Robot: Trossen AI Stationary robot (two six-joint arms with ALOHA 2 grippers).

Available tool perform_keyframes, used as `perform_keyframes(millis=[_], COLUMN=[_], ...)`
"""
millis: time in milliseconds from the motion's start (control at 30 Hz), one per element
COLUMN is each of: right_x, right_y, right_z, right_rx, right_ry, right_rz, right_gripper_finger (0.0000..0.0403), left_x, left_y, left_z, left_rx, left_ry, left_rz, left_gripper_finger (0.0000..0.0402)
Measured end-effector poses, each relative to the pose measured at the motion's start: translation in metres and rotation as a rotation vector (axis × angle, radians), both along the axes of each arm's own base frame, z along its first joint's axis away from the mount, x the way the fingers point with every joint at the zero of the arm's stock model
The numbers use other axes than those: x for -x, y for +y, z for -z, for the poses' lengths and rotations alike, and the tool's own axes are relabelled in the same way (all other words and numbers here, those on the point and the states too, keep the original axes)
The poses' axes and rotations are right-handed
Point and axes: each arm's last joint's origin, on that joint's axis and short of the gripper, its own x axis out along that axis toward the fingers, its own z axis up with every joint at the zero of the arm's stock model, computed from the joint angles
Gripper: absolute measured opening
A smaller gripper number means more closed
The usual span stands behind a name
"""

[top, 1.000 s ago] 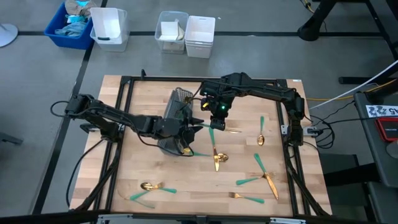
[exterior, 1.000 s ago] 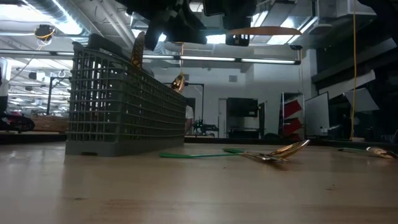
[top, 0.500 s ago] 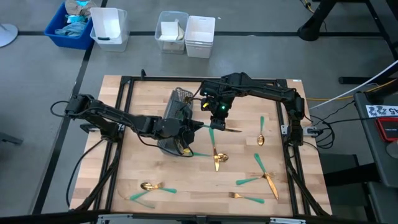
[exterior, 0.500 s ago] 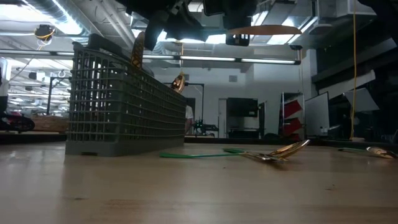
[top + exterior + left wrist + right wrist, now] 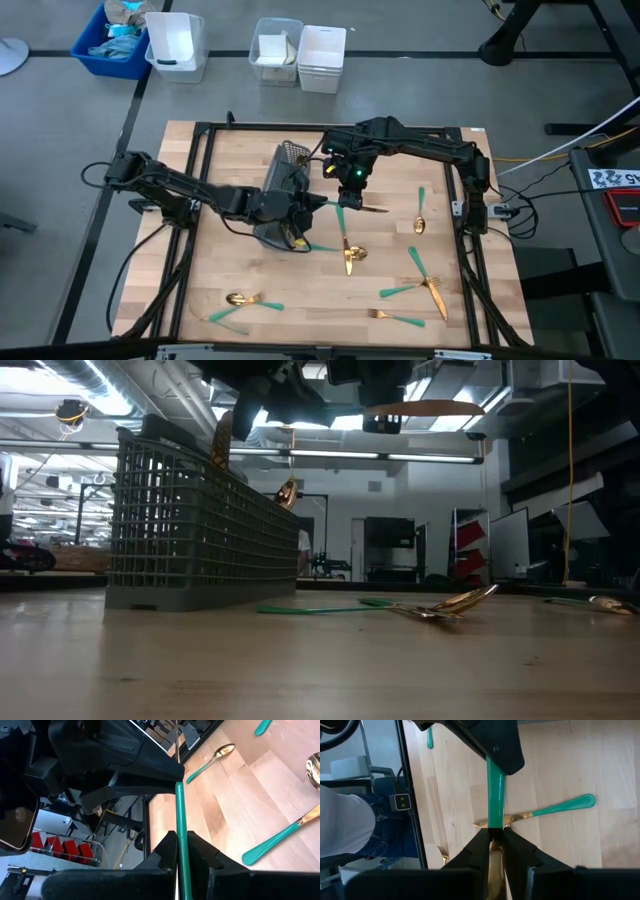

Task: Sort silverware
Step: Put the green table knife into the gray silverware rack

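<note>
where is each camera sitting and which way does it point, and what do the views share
High view: above the table, looking straight down; both arms show, left gripper beside the mesh caddy, right gripper mid-table.
Low view: at table-top height, looking level past the caddy into the room; arm parts overhead.
Left wrist view: looks past its shut fingers along a teal handle.
Right wrist view: looks down past its fingers at the table.
Shared: both wrist views show that handle, gripped from both ends.
</note>
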Motion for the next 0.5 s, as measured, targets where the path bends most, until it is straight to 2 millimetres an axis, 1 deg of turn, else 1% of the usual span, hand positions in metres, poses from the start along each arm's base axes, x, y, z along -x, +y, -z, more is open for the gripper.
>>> perform_keyframes(millis=[167,367,500], right_x=[0.001,0.012,0.016], right_y=[0.000,0.000,0.000], right_z=[-0.002,-0.023,-0.026], right_rx=[0.038,0.102,0.121], right_ry=[-0.024,-0.114,-0.113], right_rz=[-0.022,-0.025,-0.018], right_gripper_finger=[0.0048,0.0048,0.0048], left_x=[0.002,0.003,0.003], left_y=[-0.006,-0.010,-0.010], left_z=[0.000,-0.001,0.000], left_rx=[-0.011,-0.018,-0.013], left_ry=[-0.001,-0.005,-0.006], left_rz=[-0.007,-0.026,-0.035], left_gripper_finger=[0.0013,0.0013,0.0013])
